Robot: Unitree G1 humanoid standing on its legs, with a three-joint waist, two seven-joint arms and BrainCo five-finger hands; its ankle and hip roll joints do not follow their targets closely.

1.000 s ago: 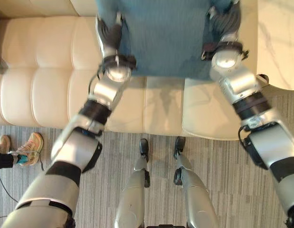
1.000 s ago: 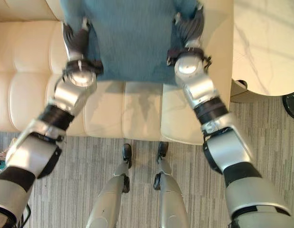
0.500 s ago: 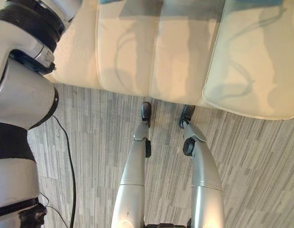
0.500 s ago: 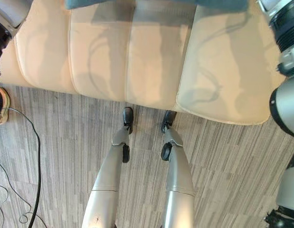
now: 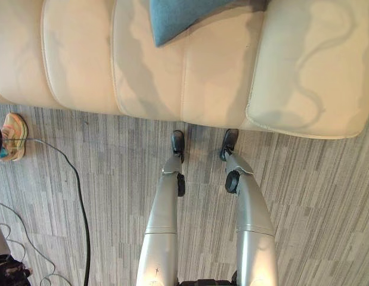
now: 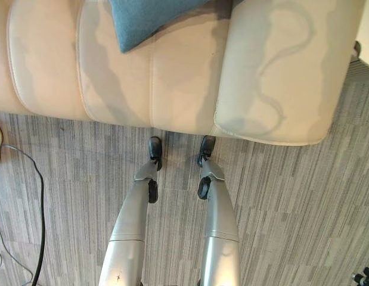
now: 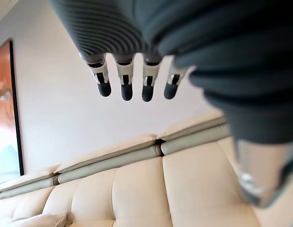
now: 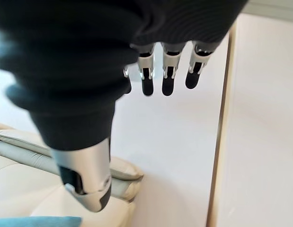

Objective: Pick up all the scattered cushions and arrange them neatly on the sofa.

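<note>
Blue cushion (image 5: 184, 18): lying on the seat of the cream sofa (image 5: 83, 65), at 12 o'clock in the head views. Left hand (image 7: 132, 80): released, fingers straight, holding nothing. Right hand (image 8: 165, 75): released, fingers straight, holding nothing. Shoe (image 5: 14, 137): a person's, on the carpet at 9 o'clock.

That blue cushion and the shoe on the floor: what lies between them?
Left eye view: between blue cushion and shoe, only cream sofa seat and striped carpet.
</note>
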